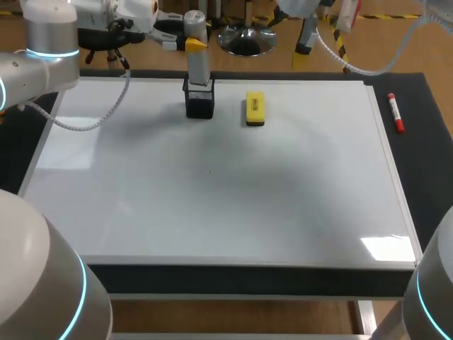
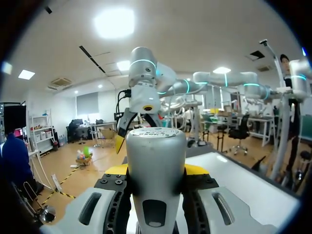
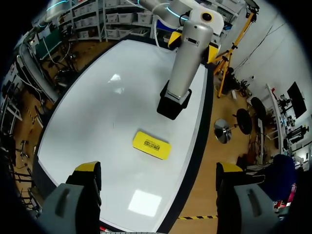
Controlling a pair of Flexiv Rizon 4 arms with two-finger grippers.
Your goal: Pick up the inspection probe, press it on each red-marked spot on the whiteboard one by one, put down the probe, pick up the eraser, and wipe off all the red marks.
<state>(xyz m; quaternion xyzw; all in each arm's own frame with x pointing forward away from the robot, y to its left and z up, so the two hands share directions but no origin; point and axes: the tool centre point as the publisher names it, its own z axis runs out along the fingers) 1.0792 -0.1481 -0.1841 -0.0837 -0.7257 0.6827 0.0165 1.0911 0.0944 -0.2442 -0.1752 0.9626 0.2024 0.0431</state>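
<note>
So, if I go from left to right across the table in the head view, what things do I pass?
probe → yellow eraser → red marker

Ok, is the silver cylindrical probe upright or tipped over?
Upright. The silver cylindrical probe stands vertical in its black square holder on the whiteboard, with the left gripper closed on its upper part.

Black-topped table (image 1: pixel 428 177), dark surface showing along right, far and front edges. Bright glare patch (image 1: pixel 388 248) near front right corner; fainter sheen (image 1: pixel 71 159) toward left edge.
</note>
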